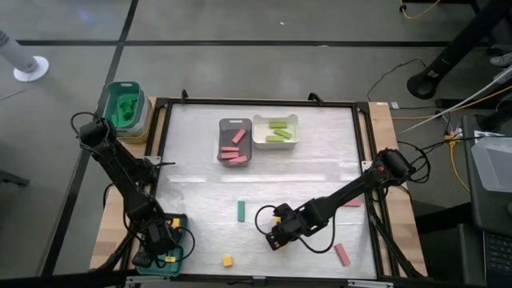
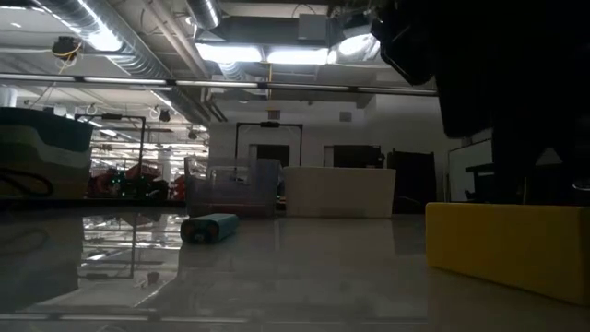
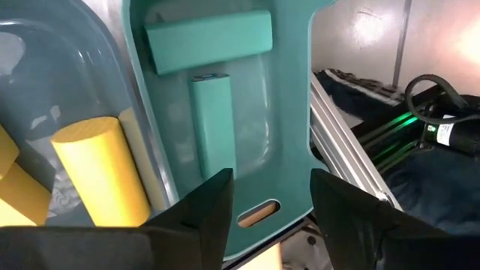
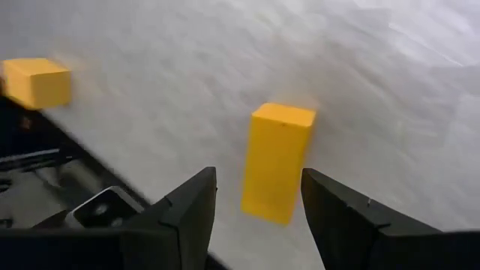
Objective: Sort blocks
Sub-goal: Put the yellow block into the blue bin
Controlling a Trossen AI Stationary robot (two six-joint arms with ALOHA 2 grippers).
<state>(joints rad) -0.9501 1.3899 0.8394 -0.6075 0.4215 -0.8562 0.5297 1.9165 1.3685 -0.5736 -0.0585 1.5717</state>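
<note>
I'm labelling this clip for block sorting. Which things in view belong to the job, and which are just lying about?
Job:
- yellow bar before the right end effector
- yellow cube
- teal bar and pink bar loose on the table
- teal blocks under the left end effector
- grey tray, white tray, teal tray

Lying about:
- cables
- green bin

Two dark jointed arms, seemingly black-cabled

Pink bars (image 1: pixel 233 150) lie in the grey tray, green bars (image 1: pixel 278 130) in the white. Loose on the desk: a teal bar (image 1: pixel 241 211), yellow cube (image 1: pixel 227 261), yellow bar (image 4: pixel 276 161), pink bar (image 1: pixel 342 254).
</note>
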